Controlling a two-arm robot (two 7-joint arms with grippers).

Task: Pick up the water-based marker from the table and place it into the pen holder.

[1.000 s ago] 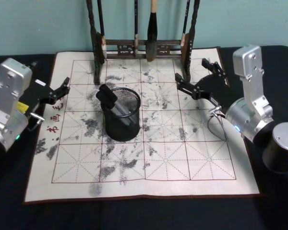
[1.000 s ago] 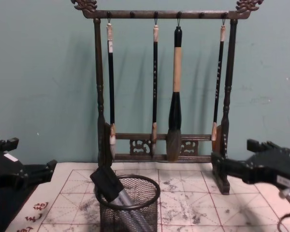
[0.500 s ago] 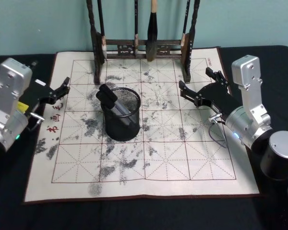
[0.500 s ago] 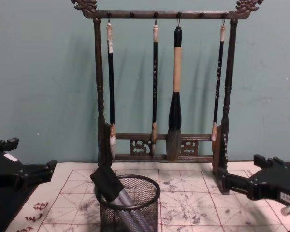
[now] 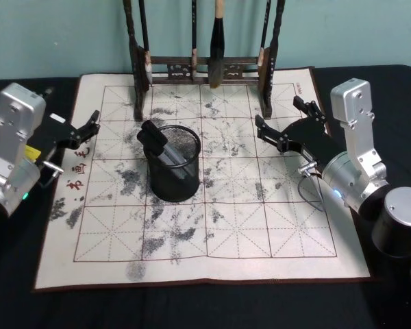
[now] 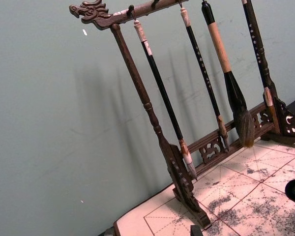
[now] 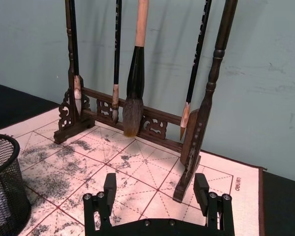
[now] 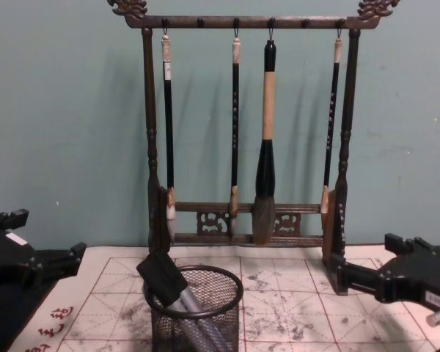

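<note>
The pen holder (image 5: 174, 162) stands on the gridded calligraphy mat (image 5: 260, 226), in front of the brush rack (image 5: 204, 65) and a little toward its left post. Inside the mesh cup the water-based marker (image 5: 159, 145) leans at a tilt: its black cap sticks out over the rim on the cup's left side, and its grey barrel slants down inside the mesh, as the chest view shows through the wire (image 8: 194, 323). Four brushes hang from the top bar of the rack, the thickest one (image 8: 265, 161) third from the left.

The left gripper (image 5: 90, 128) hovers to the left of the pen holder, over the mat's left margin, and its jaws are spread and hold nothing. The right gripper (image 5: 284, 123) is to the right of the pen holder, just in front of the rack's right post; the right wrist view shows its two fingers (image 7: 109, 187) set wide apart with bare mat between them.

Against the picture from a second ago, the right arm has drawn back and sunk slightly, so its jaws sit farther from the rack's right post and closer to the mat's right edge; since half a second ago it has barely shifted. The left arm, the pen holder and the marker are as they were.
</note>
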